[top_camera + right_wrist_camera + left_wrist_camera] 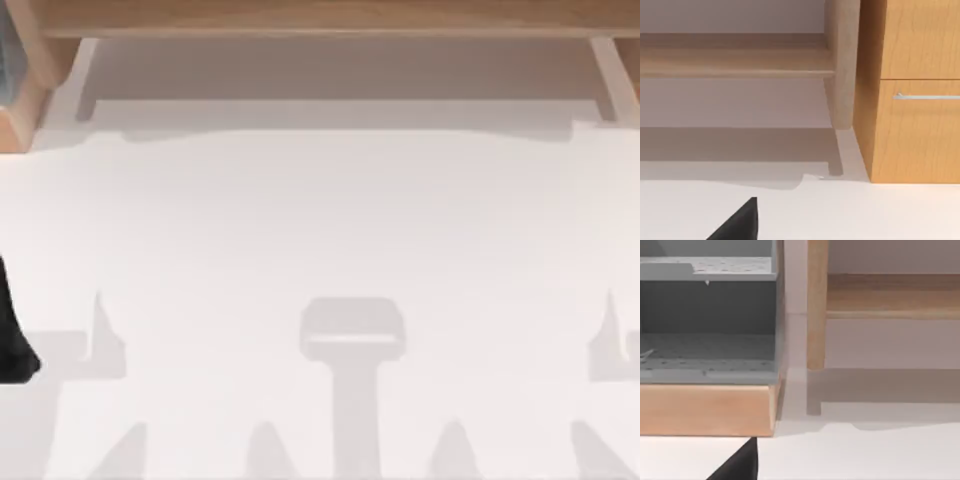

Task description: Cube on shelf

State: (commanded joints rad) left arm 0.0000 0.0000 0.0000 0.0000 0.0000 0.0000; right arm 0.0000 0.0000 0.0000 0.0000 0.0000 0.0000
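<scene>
Shelf [320, 15]: spans the bench's [320, 220] far edge.
Pincers: I cannot tell their state.
Advice: I find the cube before reaching.

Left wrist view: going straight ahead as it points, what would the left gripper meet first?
Probably the wooden base of the grey cabinet ahead, beside the shelf support; bare table lies before it. Depth is uncertain.

Top cam looked straight down on my table [320, 230], shelf [320, 18] running along the frame's upper edge. Left wrist cam sat low, facing the shelf's [890, 295] left support and a grey-lined cabinet [707, 325]. Right wrist cam, equally low, faced its [735, 55] right support beside a wooden drawer unit [915, 90]. All three shared the shelf.
</scene>
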